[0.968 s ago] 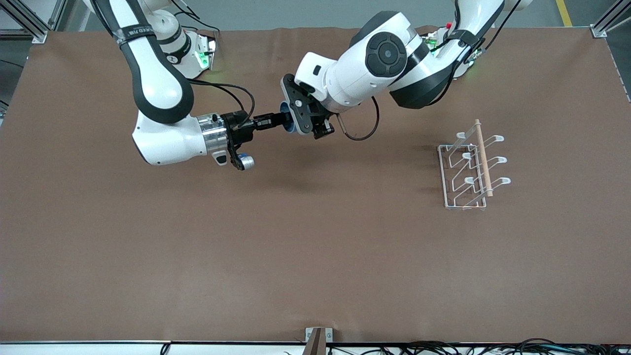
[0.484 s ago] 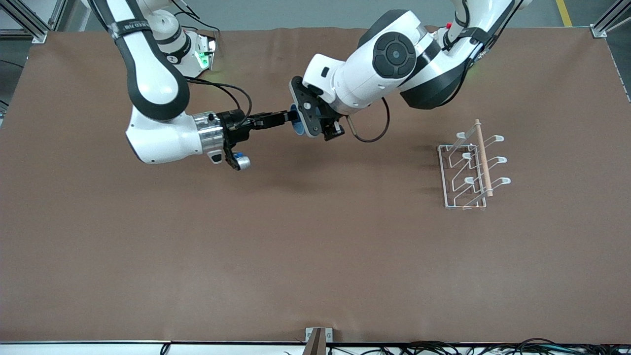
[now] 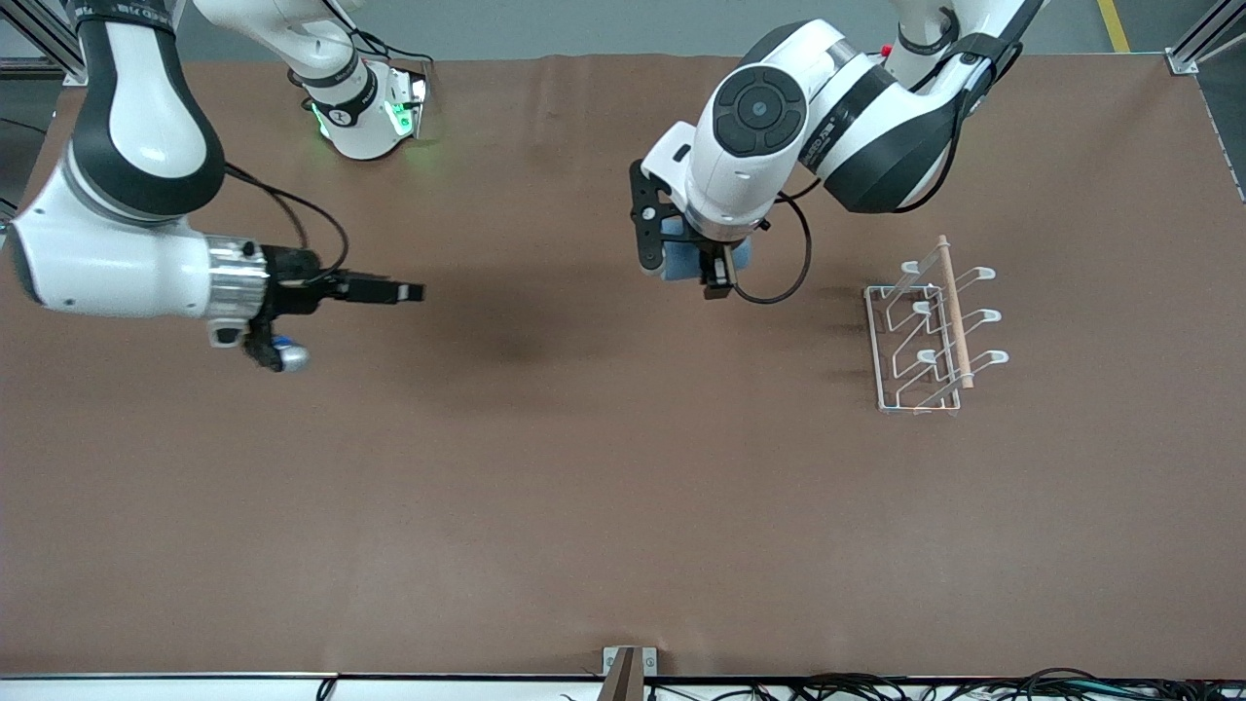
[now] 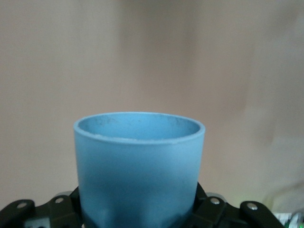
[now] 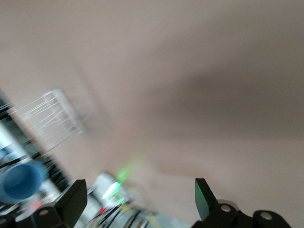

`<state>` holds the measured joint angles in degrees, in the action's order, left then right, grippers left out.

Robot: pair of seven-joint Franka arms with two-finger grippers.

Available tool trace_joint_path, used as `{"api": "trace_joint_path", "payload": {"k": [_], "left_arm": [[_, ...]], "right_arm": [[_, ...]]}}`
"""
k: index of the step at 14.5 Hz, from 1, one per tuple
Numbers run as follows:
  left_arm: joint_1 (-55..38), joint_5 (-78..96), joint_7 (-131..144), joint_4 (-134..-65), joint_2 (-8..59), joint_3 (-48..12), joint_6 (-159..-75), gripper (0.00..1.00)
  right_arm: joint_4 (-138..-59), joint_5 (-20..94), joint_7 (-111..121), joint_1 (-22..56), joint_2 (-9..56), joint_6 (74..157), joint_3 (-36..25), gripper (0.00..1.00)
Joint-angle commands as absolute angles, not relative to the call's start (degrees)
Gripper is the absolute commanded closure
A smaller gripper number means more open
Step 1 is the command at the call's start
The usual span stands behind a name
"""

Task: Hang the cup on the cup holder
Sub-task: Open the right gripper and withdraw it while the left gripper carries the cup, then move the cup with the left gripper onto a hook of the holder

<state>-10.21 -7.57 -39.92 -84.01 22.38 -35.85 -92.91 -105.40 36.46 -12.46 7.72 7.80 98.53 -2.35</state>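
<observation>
The light-blue cup (image 3: 672,261) is held in my left gripper (image 3: 697,263), up in the air over the middle of the table. In the left wrist view the cup (image 4: 140,161) fills the space between the jaws of my left gripper (image 4: 140,211), mouth toward the top of the view. The white wire cup holder (image 3: 954,312) with its wooden rod stands on the table toward the left arm's end, apart from the cup. My right gripper (image 3: 409,290) is open and empty over the table toward the right arm's end. Its wrist view (image 5: 137,197) shows the cup (image 5: 19,183) and cup holder (image 5: 47,118) far off.
The brown table cloth (image 3: 584,487) covers the whole table. The right arm's base (image 3: 365,117) with a green light stands at the table's edge farthest from the front camera.
My right gripper has let go of the cup and pulled back toward the right arm's end. My left gripper has turned and carried the cup toward the cup holder.
</observation>
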Motion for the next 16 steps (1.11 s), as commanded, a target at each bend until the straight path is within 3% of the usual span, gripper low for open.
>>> {"api": "trace_joint_path", "payload": {"k": [1,2,4,7,10,14,16], "left_arm": [[-9.7,-19.0,-38.3,-84.7,21.7,-36.2,-86.8,0.93],[-11.3,-28.6,-35.0,-86.4,22.3,-36.6,-84.0,1.0],[-12.7,-34.9,-34.5,-89.6,24.1,-36.6,-76.6,1.0],[-11.3,-47.1,-34.5,-95.7,24.6,-36.2,-74.4,1.0],[-8.3,-58.3,-34.6,-98.8,28.2,-36.1,-71.8,1.0],[-4.8,-69.4,-41.8,-99.8,31.9,-35.2,-70.4,1.0],[-3.0,-72.2,-42.4,-99.8,33.5,-35.1,-70.5,1.0]], "right_arm": [[-101.3,20.6,-14.1,4.9,7.7,99.4,-1.6,0.0],[-100.2,13.9,-14.1,3.7,7.7,100.0,-1.6,0.0],[-98.8,9.0,-13.2,0.5,7.2,99.9,-1.6,0.0],[-94.1,2.6,-4.9,-2.2,5.3,98.4,-1.5,0.0],[-91.7,1.8,-3.3,-2.9,2.5,96.2,-1.7,0.0],[-81.4,1.6,-3.2,-4.0,3.0,86.8,-1.6,0.0],[-81.6,1.9,-2.8,-5.7,3.2,86.6,-1.5,0.0]]}}
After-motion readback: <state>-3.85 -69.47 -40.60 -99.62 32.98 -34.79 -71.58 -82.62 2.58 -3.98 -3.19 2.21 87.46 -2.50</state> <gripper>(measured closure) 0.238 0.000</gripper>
